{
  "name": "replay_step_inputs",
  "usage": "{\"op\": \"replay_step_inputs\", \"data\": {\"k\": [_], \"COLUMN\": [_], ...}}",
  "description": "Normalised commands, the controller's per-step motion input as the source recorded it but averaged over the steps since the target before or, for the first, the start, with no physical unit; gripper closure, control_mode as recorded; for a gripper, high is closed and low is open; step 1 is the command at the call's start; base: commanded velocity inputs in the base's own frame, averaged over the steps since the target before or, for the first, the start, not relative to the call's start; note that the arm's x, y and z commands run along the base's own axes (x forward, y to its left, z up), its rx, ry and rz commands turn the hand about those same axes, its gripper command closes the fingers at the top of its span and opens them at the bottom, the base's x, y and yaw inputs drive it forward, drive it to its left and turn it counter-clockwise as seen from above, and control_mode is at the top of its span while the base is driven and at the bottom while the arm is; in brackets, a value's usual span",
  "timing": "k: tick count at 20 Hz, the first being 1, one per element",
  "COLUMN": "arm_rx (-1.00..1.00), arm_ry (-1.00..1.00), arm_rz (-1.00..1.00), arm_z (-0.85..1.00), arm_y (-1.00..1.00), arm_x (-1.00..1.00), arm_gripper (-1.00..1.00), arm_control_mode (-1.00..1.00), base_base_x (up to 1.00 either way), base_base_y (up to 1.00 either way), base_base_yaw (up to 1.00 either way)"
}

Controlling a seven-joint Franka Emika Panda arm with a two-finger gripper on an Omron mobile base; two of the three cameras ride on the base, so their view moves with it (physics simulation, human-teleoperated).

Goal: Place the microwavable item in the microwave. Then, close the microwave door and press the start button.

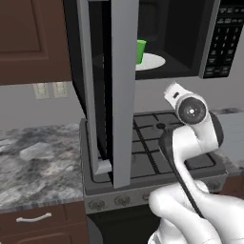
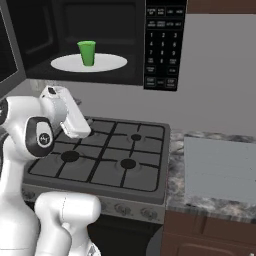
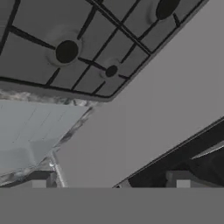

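Observation:
The green cup [image 1: 141, 51] [image 2: 87, 52] stands upright on the white turntable plate [image 1: 153, 62] [image 2: 107, 63] inside the black microwave [image 2: 115, 20]. The microwave door [image 1: 124, 95] [image 2: 9, 50] is swung wide open to the left, edge-on in the left base view. The keypad [image 1: 224, 38] [image 2: 162, 45] runs down the microwave's right side. My arm's wrist [image 1: 190, 110] [image 2: 67, 117] hovers below the microwave, over the stove, apart from the cup. In the hand view my gripper [image 3: 109, 181] is open with nothing between its fingertips [image 3: 39, 181]; it faces the stove and the grey wall.
A black stove [image 2: 105, 160] [image 3: 65, 48] with grates lies under the microwave. A marble counter [image 1: 38, 157] is on its left; a pale grey slab [image 2: 220, 167] [image 3: 30, 131] lies on the right counter. Brown cabinets [image 1: 28, 38] hang at upper left, above wall outlets [image 1: 47, 89].

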Motion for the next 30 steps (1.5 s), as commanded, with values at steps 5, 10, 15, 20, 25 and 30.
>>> {"op": "replay_step_inputs", "data": {"k": [5,10,15,20,25,30], "arm_rx": [-0.50,-0.37,-0.39,-0.39,-0.32,-0.20], "arm_ry": [0.00,-0.05,-0.05,-0.21,-0.27,-0.09], "arm_rz": [-0.07,0.00,0.00,0.01,0.00,0.00], "arm_z": [-0.48,-0.52,-0.25,-0.70,-0.43,-0.07], "arm_y": [0.23,0.10,0.55,0.37,0.39,0.86], "arm_x": [0.00,-0.20,-0.13,0.00,-0.07,-0.26], "arm_gripper": [-1.00,-1.00,-1.00,-1.00,-1.00,-1.00], "arm_control_mode": [-1.00,-1.00,-1.00,-1.00,-1.00,-1.00], "base_base_x": [0.00,0.00,0.00,0.00,0.00,0.00], "base_base_y": [0.00,0.00,0.00,0.00,0.00,0.00], "base_base_yaw": [0.00,0.00,0.00,0.00,0.00,0.00]}}
